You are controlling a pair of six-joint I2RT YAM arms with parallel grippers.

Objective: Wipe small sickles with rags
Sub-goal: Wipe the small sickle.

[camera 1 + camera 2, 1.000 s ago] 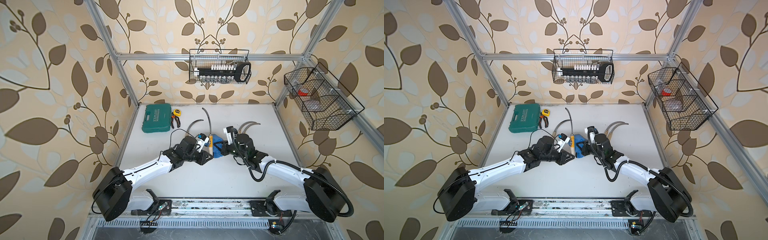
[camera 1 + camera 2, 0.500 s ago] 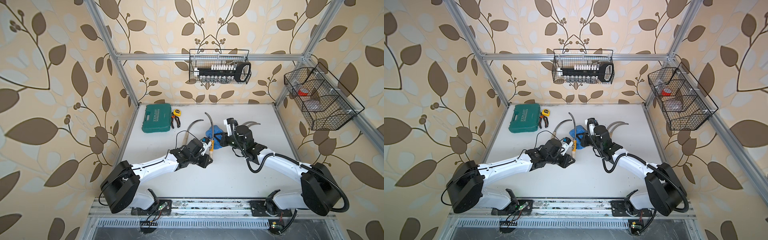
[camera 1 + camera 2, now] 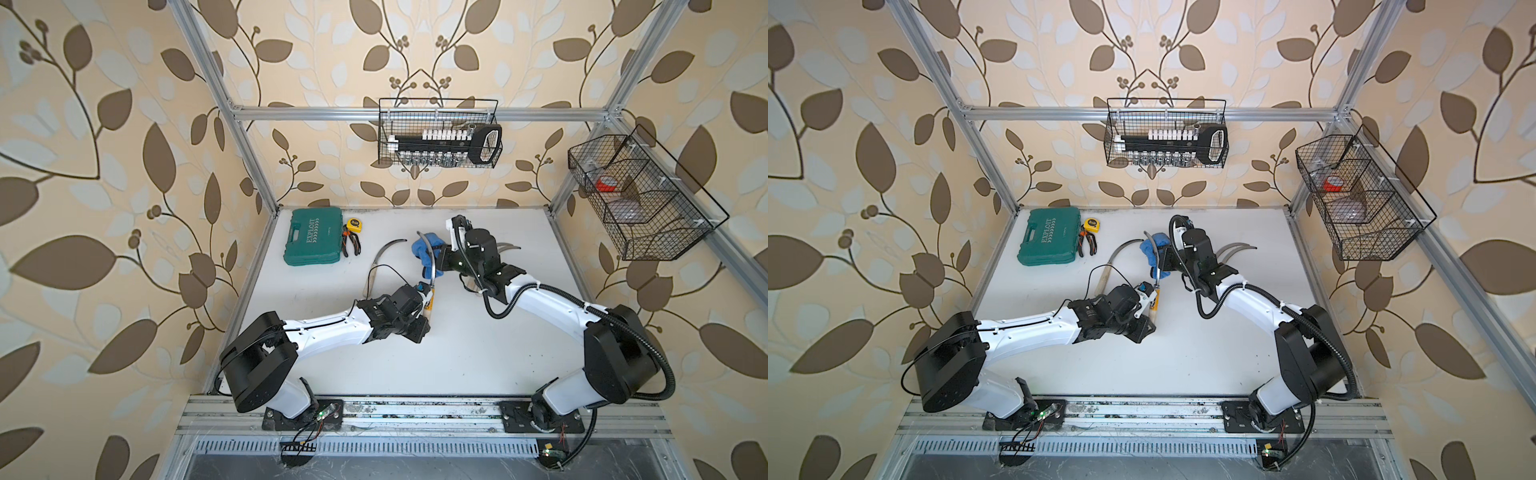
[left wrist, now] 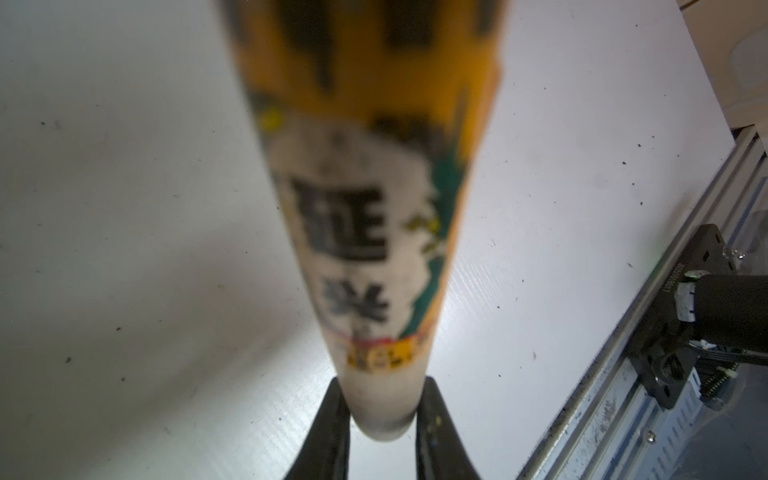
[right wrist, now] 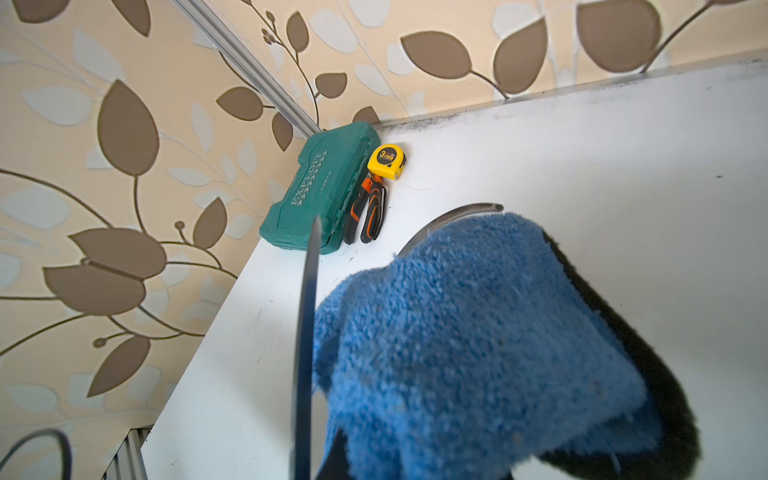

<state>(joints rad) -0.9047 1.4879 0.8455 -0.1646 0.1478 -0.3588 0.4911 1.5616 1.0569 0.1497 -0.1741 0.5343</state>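
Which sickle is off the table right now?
The sickle held by its wooden handle in the left hand, blade at the blue cloth; the others lie on the table.

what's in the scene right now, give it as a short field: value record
left gripper: shut on the held sickle at its wooden handle, clear of the table
right gripper: shut on the blue cloth
wiping: held blade crosses the cloth in both top views; exact contact unclear
spare sickles: lying sickle flat on the table; two blades partly hidden by the right arm
far corner: green tool case, pliers, tape measure
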